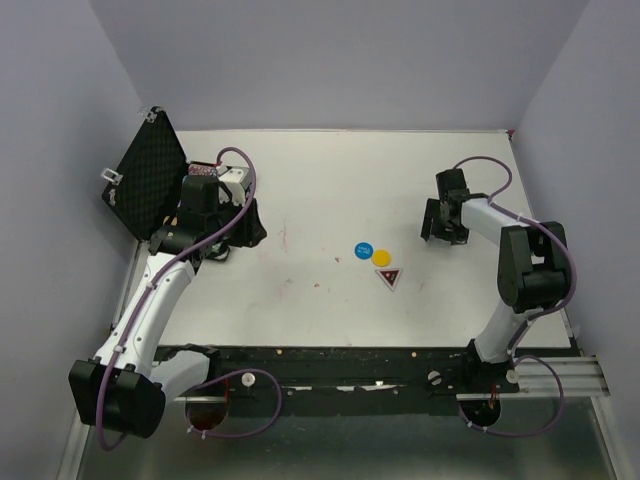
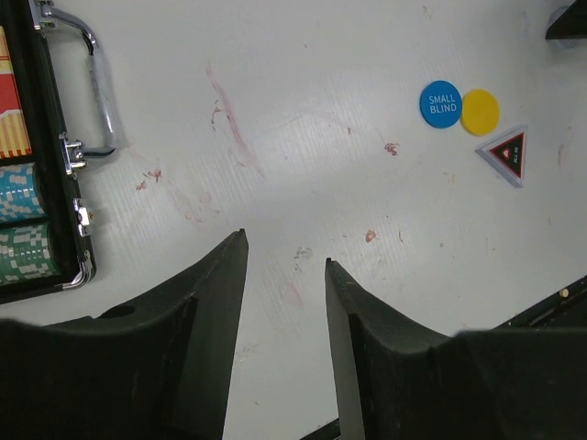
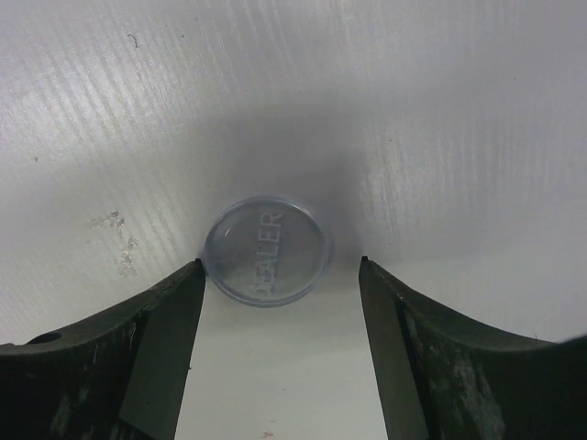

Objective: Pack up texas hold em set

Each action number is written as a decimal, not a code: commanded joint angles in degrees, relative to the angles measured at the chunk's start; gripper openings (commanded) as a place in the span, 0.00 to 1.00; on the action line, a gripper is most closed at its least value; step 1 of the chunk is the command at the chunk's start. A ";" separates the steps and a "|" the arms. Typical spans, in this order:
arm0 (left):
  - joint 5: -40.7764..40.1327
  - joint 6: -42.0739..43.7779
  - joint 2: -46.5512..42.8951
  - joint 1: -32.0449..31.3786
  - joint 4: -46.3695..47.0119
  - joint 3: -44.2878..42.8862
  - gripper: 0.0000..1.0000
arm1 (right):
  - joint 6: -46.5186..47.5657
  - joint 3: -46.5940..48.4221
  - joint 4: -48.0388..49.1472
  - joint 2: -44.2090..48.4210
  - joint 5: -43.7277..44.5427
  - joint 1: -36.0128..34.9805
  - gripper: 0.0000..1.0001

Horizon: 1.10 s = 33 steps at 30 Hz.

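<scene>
The case is set open at the table's ten o'clock, lid raised so that pieces can be dropped in. Chips are seen racked inside. The clear dealer disc, toward three o'clock, is straddled by the right gripper, jaws parted, a gap left on one side: not yet gripped. The blue disc, yellow disc and token lie near the centre. The left gripper is held released and empty beside the case.
</scene>
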<state>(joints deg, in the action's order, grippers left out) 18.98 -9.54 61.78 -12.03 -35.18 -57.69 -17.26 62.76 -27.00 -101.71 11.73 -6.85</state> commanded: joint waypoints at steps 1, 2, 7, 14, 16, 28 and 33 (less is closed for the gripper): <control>1.23 -0.30 0.27 -0.36 0.64 0.30 0.51 | 1.08 1.49 -0.42 -1.73 0.49 -0.35 0.75; 1.23 -0.30 0.45 -0.36 0.64 0.30 0.51 | 1.08 1.49 -0.42 -1.74 0.66 -0.35 0.75; 1.32 -0.30 0.45 -0.36 0.64 0.30 0.51 | 1.35 1.57 -0.24 -2.79 0.40 -0.35 0.73; 1.23 -0.22 0.19 -0.62 0.55 0.30 0.51 | 0.91 1.40 -0.51 -3.84 -0.65 -0.35 0.69; 1.32 -0.22 0.10 -0.54 0.55 0.30 0.51 | 0.91 1.31 -0.59 -4.11 -1.09 -0.35 0.68; 1.41 -0.22 -0.34 -0.62 0.55 0.56 0.51 | 0.56 -0.01 -1.47 -4.81 -5.92 0.08 0.57; 2.90 -1.09 0.01 -0.71 1.16 0.74 0.51 | 1.43 0.08 -2.17 -2.88 -7.94 0.00 0.50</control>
<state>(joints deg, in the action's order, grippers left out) 19.18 -9.61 62.00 -12.51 -35.20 -57.69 -16.73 64.31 -26.52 -103.59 8.01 -6.74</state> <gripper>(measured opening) 0.514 0.586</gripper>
